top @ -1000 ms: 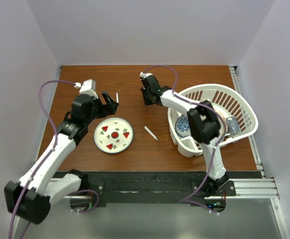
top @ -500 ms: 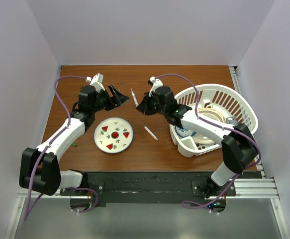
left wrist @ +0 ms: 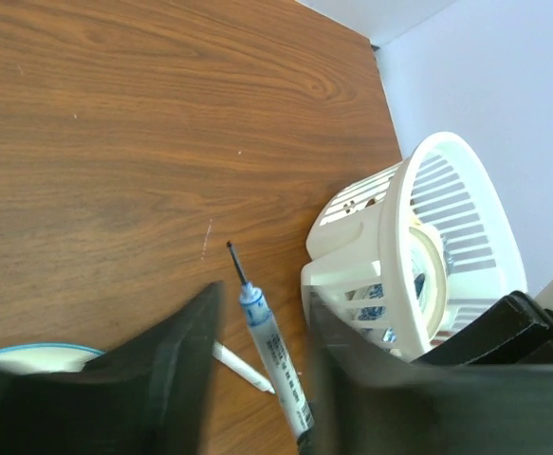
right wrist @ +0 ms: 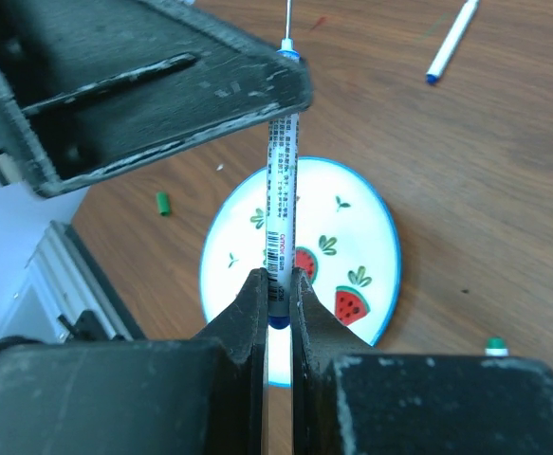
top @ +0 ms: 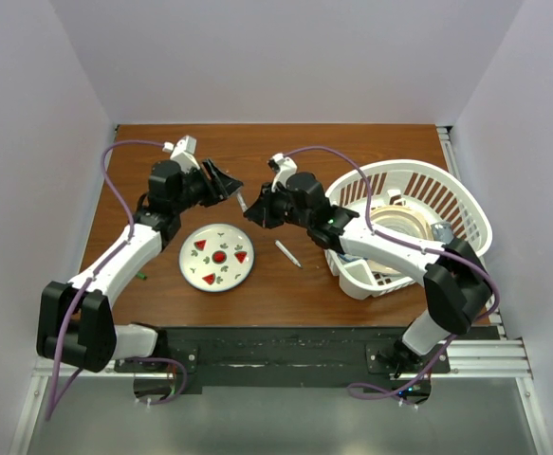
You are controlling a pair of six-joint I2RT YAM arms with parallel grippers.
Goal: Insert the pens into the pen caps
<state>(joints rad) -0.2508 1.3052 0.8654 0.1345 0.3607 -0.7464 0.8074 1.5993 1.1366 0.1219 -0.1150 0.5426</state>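
Note:
My right gripper point(right wrist: 276, 284) is shut on the rear end of a white pen point(right wrist: 281, 209), held above the table with its thin tip pointing away. My left gripper point(left wrist: 264, 299) faces it with this pen point(left wrist: 274, 351) between its jaws; a gap still shows on the left side. In the top view the two grippers meet behind the plate, left gripper point(top: 230, 185) and right gripper point(top: 253, 213), with the pen point(top: 242, 200) between them. A second white pen point(top: 288, 253) lies on the table. A green pen cap point(right wrist: 163, 203) lies left of the plate and another point(right wrist: 493, 346) to its right.
A round white plate point(top: 196, 270) with watermelon marks lies below the grippers. A white laundry basket point(top: 466, 204) holding dishes stands at the right. One more white pen point(right wrist: 451, 40) with a blue tip lies on the wood.
The right arm swung left and brought its pen between the left jaws. The left jaws have narrowed around the pen.

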